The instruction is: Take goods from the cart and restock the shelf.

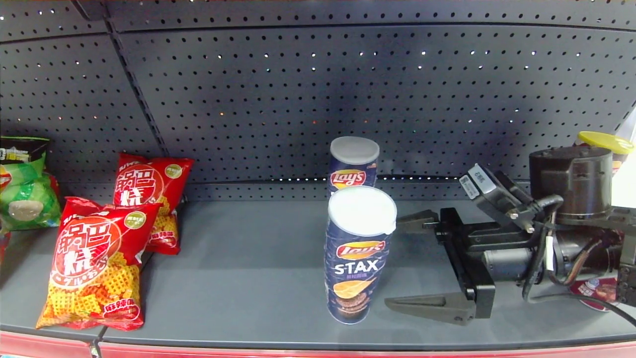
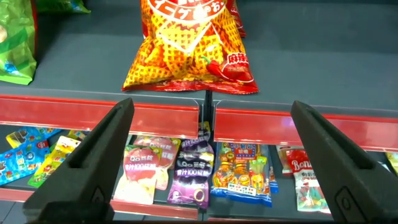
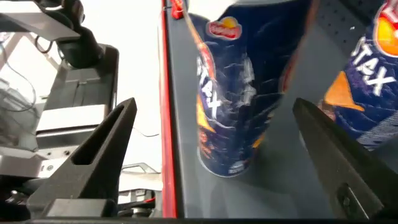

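Note:
Two dark blue chip canisters with white lids stand upright on the grey shelf (image 1: 248, 268), one (image 1: 357, 258) near the front edge and the other (image 1: 353, 166) right behind it. My right gripper (image 1: 422, 261) lies level just right of the front canister, open, one finger toward the shelf's back and one near its front edge; it touches nothing. From the right wrist, the front canister (image 3: 233, 106) stands beyond the open right gripper (image 3: 214, 155), the second canister (image 3: 367, 81) beside it. My left gripper (image 2: 211, 174) hangs open and empty in front of the red shelf edge (image 2: 261, 124).
Two red snack bags (image 1: 97, 268) (image 1: 151, 199) and a green bag (image 1: 25, 196) lie at the shelf's left. A yellow-lidded jar (image 1: 603, 141) stands at the far right behind the arm. A pegboard wall (image 1: 318, 99) closes the back. Small sweet packets (image 2: 193, 174) fill the shelf below.

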{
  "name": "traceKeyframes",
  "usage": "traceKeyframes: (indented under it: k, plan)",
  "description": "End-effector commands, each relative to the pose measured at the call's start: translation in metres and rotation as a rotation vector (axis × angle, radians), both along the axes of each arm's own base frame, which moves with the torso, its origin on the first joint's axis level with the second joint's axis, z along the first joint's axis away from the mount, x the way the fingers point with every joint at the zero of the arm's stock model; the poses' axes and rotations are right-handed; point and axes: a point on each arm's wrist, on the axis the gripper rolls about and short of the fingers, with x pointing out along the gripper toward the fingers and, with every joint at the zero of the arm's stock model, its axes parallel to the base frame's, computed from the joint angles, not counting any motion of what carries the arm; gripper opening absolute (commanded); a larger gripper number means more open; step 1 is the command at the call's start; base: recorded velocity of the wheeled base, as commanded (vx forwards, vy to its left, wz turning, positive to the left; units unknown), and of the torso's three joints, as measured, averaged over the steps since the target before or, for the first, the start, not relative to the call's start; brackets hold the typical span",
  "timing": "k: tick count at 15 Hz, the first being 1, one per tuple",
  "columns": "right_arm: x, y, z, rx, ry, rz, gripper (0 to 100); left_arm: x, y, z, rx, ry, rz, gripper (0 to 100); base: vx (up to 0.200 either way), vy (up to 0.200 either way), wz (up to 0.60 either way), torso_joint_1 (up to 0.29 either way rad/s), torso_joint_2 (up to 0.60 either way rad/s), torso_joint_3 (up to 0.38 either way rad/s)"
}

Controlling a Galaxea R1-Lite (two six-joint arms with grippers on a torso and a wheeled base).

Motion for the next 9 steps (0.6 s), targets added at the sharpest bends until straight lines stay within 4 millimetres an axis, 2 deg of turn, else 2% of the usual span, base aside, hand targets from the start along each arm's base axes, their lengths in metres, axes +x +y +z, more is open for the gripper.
traceKeyframes:
  k: [1,9]
  plan:
    - [-0.002,0.001,-0.001,-0.002,0.004,0.009,100,0.0,0.0,0.0,0.0,0.002,0.001,100,0.0,0.0,0.0,0.0,0.0,0.0]
    - [-0.014,-0.001,-0.006,-0.011,0.016,0.024,100,0.0,0.0,0.0,0.0,0.002,0.001,100,0.0,0.0,0.0,0.0,0.0,0.0]
